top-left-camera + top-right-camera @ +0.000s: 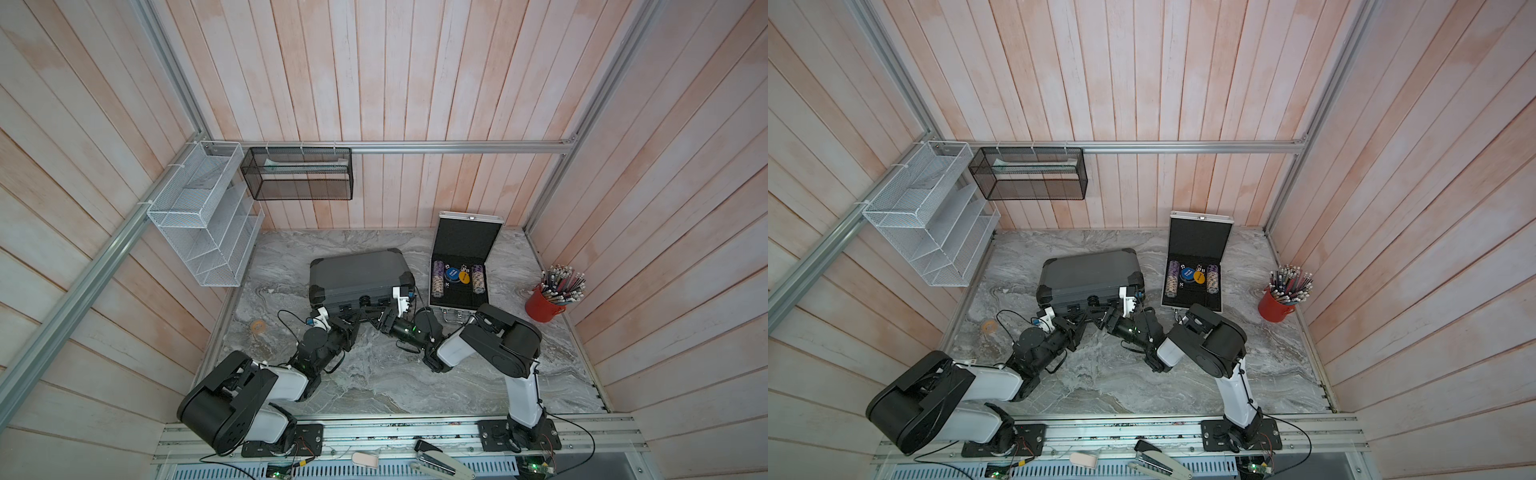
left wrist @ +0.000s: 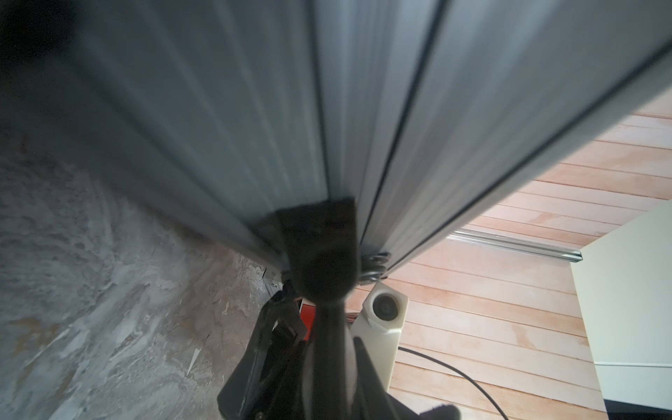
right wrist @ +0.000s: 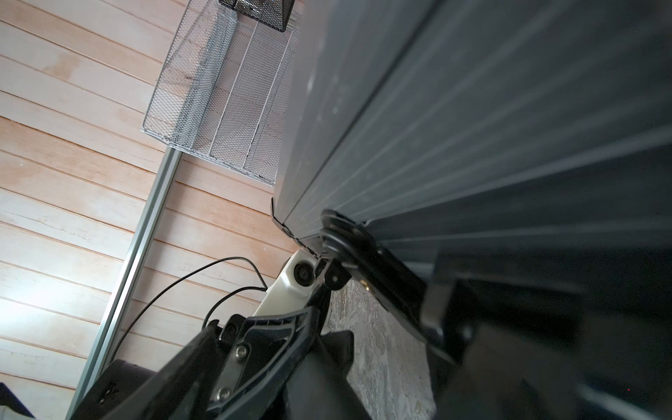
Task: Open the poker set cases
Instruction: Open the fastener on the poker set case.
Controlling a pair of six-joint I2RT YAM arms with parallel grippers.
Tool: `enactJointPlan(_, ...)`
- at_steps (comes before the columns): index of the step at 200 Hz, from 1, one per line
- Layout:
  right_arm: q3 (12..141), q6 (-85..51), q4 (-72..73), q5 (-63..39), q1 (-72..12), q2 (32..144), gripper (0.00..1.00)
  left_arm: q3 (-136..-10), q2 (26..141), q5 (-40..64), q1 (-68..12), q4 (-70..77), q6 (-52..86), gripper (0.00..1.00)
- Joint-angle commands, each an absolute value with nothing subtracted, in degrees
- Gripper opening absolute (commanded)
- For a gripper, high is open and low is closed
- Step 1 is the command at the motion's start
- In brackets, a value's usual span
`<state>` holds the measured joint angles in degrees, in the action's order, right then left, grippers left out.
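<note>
Top views, layout: both top views show two cases on the marble surface [image 1: 374, 374], close beside each other, with a red cup of pencils [image 1: 544, 305] further off beside the silver one.
Silver case [image 1: 461, 266]: open. Its lid [image 1: 467, 237] stands up toward the back wall, black foam showing, and rows of chips [image 1: 438, 278] lie in the base.
Dark grey case [image 1: 357, 272]: closed and lying flat toward the middle of the surface, handle side facing the arms.
Left claw [image 1: 352, 318]: pressed together, its tip at the front wall of the dark grey case. The left wrist view puts it right at the seam between lid and base [image 2: 327, 145]; whether it pinches a latch is too blurred to tell.
Right claw [image 1: 380, 316]: spread wide, just beside the left one at the same front wall. In the right wrist view one finger [image 3: 363, 247] lies against the ribbed side [image 3: 509, 127], with nothing visibly clamped.
Done: one case of two, judging by the raised silver lid.
Left: the dark grey lid shows no gap, so its catches probably need releasing before it can be lifted.
Risk: with both claws crowded near the handle, a push could slide the case back rather than free it.
</note>
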<state>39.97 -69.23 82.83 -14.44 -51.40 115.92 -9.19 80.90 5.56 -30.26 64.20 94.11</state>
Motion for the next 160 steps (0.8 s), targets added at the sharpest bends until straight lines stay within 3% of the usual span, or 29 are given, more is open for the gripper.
enactJointPlan(1, 39.8, -68.7, 89.7, -17.1, -51.8, 112.3, 0.89, -9.2, 80.0, 7.8, -30.0, 69.9, 90.1, 0.05)
enactJointPlan(160, 41.0, -66.2, 88.6, -21.3, -51.8, 110.4, 0.86, -9.6, 86.6, 10.8, -29.3, 76.6, 95.0, 0.05)
